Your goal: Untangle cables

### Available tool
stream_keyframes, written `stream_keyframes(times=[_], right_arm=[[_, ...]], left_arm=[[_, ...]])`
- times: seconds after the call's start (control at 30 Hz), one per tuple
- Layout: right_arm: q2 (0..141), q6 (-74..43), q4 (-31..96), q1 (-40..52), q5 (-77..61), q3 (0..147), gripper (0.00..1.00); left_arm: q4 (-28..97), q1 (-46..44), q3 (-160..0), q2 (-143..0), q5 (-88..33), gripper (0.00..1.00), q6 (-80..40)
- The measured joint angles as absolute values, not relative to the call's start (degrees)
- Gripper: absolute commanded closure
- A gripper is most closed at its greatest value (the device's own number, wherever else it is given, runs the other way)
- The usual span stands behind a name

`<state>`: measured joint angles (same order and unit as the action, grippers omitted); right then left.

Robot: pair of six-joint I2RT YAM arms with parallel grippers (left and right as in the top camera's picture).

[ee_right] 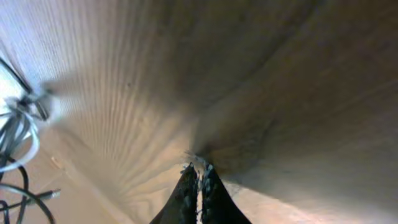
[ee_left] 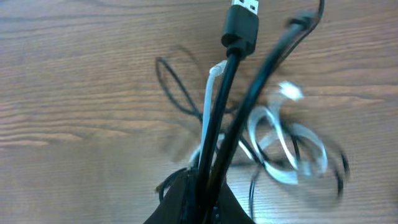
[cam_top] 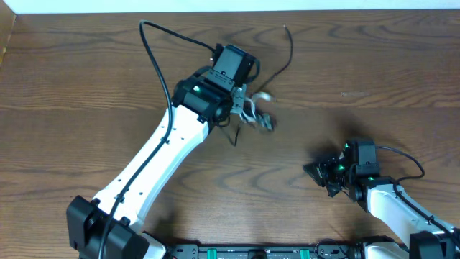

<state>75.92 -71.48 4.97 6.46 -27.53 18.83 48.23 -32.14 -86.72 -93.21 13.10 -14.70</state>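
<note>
My left gripper [cam_top: 241, 98] hangs over the upper middle of the table, shut on a bundle of cables. In the left wrist view two black cables [ee_left: 231, 106] and a white one [ee_left: 209, 106] rise from between its closed jaws [ee_left: 200, 190]. One black cable ends in a USB plug [ee_left: 242, 25]. White loops [ee_left: 291, 155] and a thin black loop [ee_left: 174, 90] hang over the wood below. From overhead, a black strand [cam_top: 289, 50] curves toward the far edge. My right gripper [cam_top: 317, 173] sits low at the right, shut and empty [ee_right: 199, 169], apart from the cables [ee_right: 17, 140].
The wooden table [cam_top: 374, 79] extends all round. The left arm's own thick black wire [cam_top: 154, 54] arcs beside its white link. The table's far edge [cam_top: 345, 9] runs along the top.
</note>
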Motion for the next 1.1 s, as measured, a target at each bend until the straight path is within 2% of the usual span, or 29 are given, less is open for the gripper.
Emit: stream_keyframes(times=[0.1, 0.27, 0.37, 0.6, 0.87, 1.1], right_arm=[[75.4, -71.3, 5.1, 6.5, -27.1, 19.0, 0.77], [75.0, -71.1, 3.5, 6.5, -28.4, 19.5, 0.44], [75.2, -69.5, -1.5, 6.5, -30.1, 19.4, 0.38], [75.5, -68.5, -15.5, 6.6, -32.9, 19.1, 0.34], [75.5, -83.4, -26.2, 7.7, -33.1, 19.0, 0.36], [75.6, -89.7, -33.4, 10.1, -32.7, 19.0, 0.38]], left_arm=[[48.4, -31.6, -86.7, -93.2, 13.2, 0.93, -14.8], [48.4, -31.6, -86.7, -93.2, 12.0, 0.92, -14.9], [48.4, -31.6, -86.7, -93.2, 11.7, 0.93, -14.9], [48.2, -31.6, -86.7, -93.2, 4.9, 0.93, -14.9], [45.9, -32.3, -86.7, -93.2, -10.7, 0.93, -14.9], [44.6, -36.2, -86.7, -93.2, -14.3, 0.93, -14.9]])
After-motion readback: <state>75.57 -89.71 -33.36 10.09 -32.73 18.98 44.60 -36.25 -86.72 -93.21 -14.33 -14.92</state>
